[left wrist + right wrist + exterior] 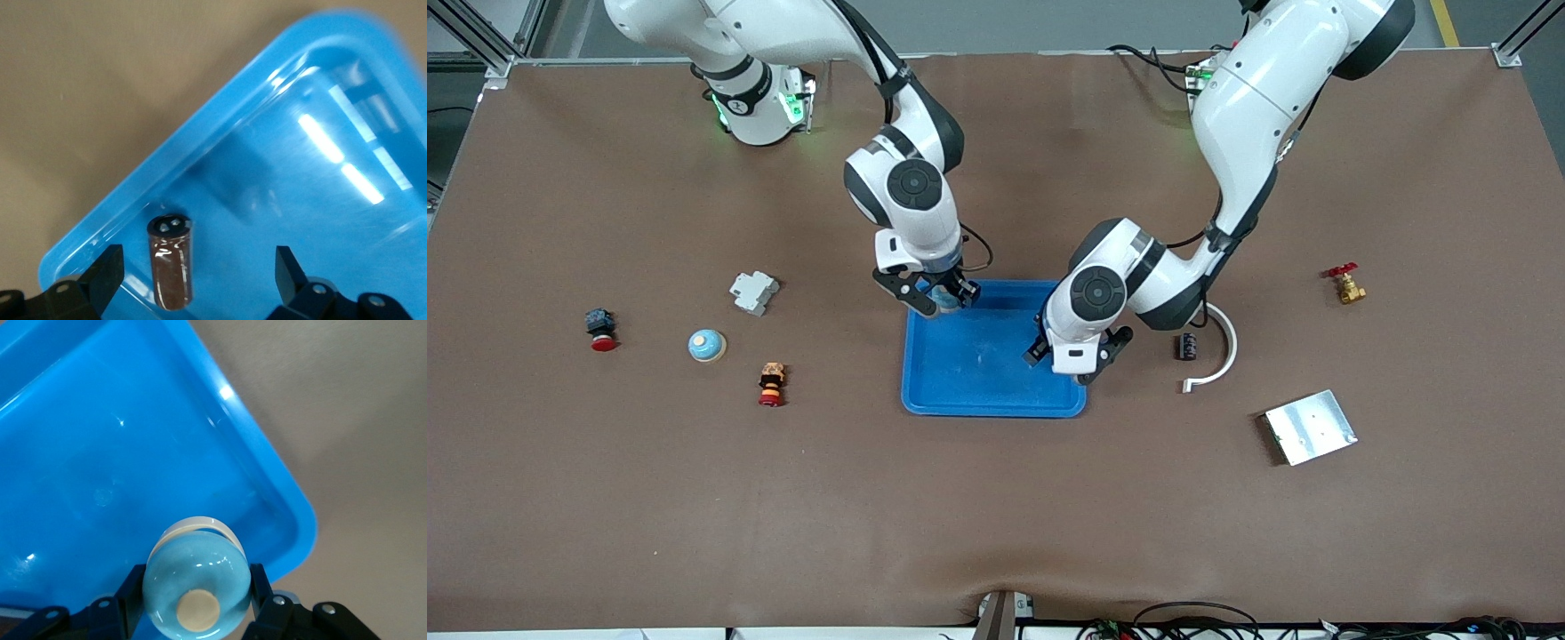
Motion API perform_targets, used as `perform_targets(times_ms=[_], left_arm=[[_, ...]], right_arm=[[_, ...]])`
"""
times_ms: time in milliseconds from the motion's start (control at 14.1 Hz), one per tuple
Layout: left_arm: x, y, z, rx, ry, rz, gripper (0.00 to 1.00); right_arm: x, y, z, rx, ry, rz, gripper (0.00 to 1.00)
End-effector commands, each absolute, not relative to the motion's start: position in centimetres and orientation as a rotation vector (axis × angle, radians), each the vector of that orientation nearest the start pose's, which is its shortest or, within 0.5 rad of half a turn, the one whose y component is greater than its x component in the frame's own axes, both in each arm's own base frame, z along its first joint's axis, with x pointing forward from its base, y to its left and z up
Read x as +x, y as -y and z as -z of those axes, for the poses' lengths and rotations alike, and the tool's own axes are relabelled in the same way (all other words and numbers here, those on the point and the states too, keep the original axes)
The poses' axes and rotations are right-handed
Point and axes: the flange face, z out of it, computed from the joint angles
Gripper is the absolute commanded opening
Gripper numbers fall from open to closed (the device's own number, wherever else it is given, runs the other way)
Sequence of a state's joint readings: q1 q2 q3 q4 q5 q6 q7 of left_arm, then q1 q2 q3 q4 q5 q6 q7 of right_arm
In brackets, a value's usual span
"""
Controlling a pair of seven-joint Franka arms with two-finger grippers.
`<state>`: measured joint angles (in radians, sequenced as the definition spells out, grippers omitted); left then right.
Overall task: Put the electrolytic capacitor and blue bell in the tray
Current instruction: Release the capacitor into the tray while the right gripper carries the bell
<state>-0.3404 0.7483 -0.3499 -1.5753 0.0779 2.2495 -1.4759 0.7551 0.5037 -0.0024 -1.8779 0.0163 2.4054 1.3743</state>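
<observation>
In the blue tray [978,373], mid-tabletop [996,498], is where everything's happening for me right now. From the left wrist cam I can see an electrolytic capacitor [171,261] lying inside the tray, close to one rounded corner, dark brown sleeve with a black capped end. My left tool [1074,357] sits over that corner, at the tray end toward the left arm, with its fingers spread wide on either side of the capacitor and not touching it.

My right tool [938,298] is over the tray corner closest to the right arm's base, and its fingers are clamped on a blue bell [196,582], a pale blue dome with a cream button on top. The bell looks to be up above the tray floor, not resting on it, though I can't be sure.

Outside the tray toward the right arm's end there's another blue bell-looking dome [707,346], a white breaker block [753,292] and two red push buttons [602,330] [771,384]. Toward the left arm's end: a second small dark capacitor [1187,346] just beside a white curved piece [1218,351], a silvery metal plate [1309,427] and a red-handled brass valve [1345,283].
</observation>
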Motion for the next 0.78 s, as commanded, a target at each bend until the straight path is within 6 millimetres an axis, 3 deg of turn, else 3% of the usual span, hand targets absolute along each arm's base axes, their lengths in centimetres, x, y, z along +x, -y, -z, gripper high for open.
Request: perform_targets(times_ms=[0, 142, 426, 711], left_arm=[[57.1, 39.7, -25.9, -2.923, 1.305, -0.211, 1.00], [57.3, 39.0, -27.2, -2.969, 1.176, -0.201, 1.00], [58.3, 35.7, -28.3, -3.063, 0.802, -0.211, 1.00], [58.6, 32.2, -28.4, -3.094, 0.512, -0.176, 1.00]], right_arm=[[48.3, -44.5, -23.2, -2.961, -0.991, 0.016, 0.00], [48.9, -44.7, -21.9, -2.967, -0.993, 0.014, 0.00], [49.4, -44.5, -20.2, -2.968, -1.010, 0.006, 0.00], [49.5, -44.3, -18.9, -2.967, -1.017, 0.005, 0.00]])
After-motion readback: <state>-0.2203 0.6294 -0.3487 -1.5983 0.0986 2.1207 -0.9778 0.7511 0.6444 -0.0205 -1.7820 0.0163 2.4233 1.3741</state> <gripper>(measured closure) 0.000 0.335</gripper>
